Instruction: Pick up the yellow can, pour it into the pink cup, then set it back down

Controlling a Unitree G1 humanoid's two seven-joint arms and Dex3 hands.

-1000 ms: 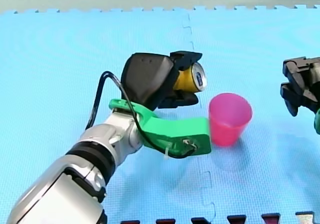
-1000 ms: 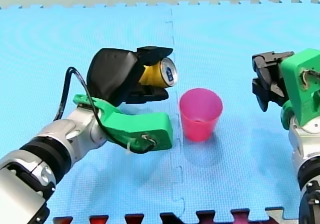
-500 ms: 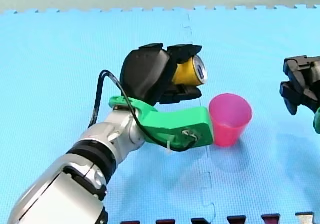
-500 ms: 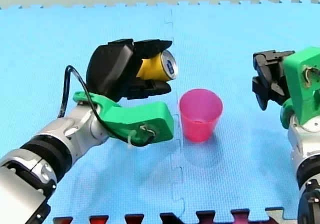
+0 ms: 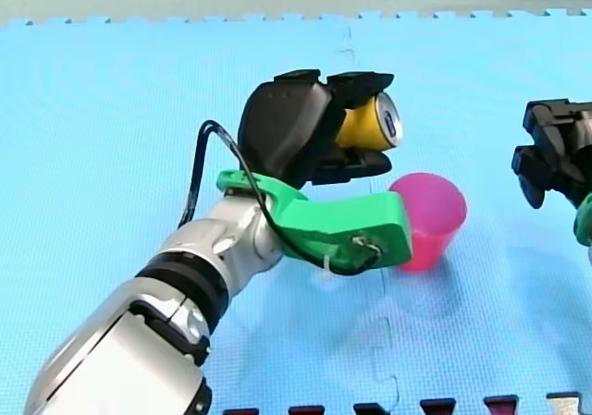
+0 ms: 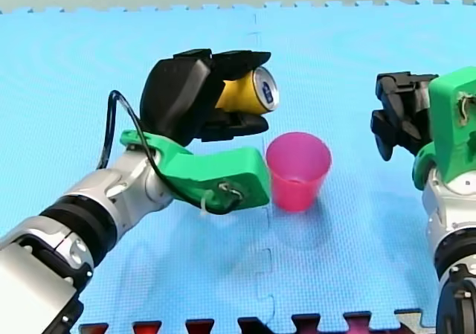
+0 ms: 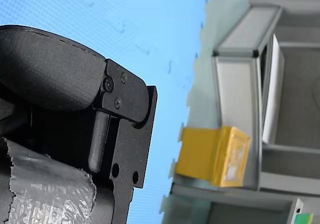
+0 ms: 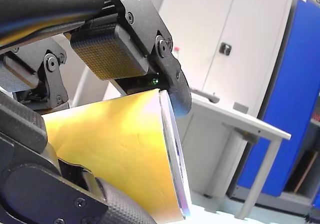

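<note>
My left hand is shut on the yellow can, which lies tilted on its side in the air with its silver top facing right. The can hangs just up and left of the pink cup, its top near the cup's left rim. The cup stands upright on the blue mat. The second wrist view shows the can close up between the left hand's black fingers. My right hand hovers to the right of the cup and holds nothing.
A jigsaw seam runs down the mat past the cup. Red and black pieces line the mat's near edge. Beyond the mat's far edge, the first wrist view shows grey shelving with a yellow box.
My left hand has risen and moved right with the can, bringing its top closer to the cup. The right hand has barely moved.
</note>
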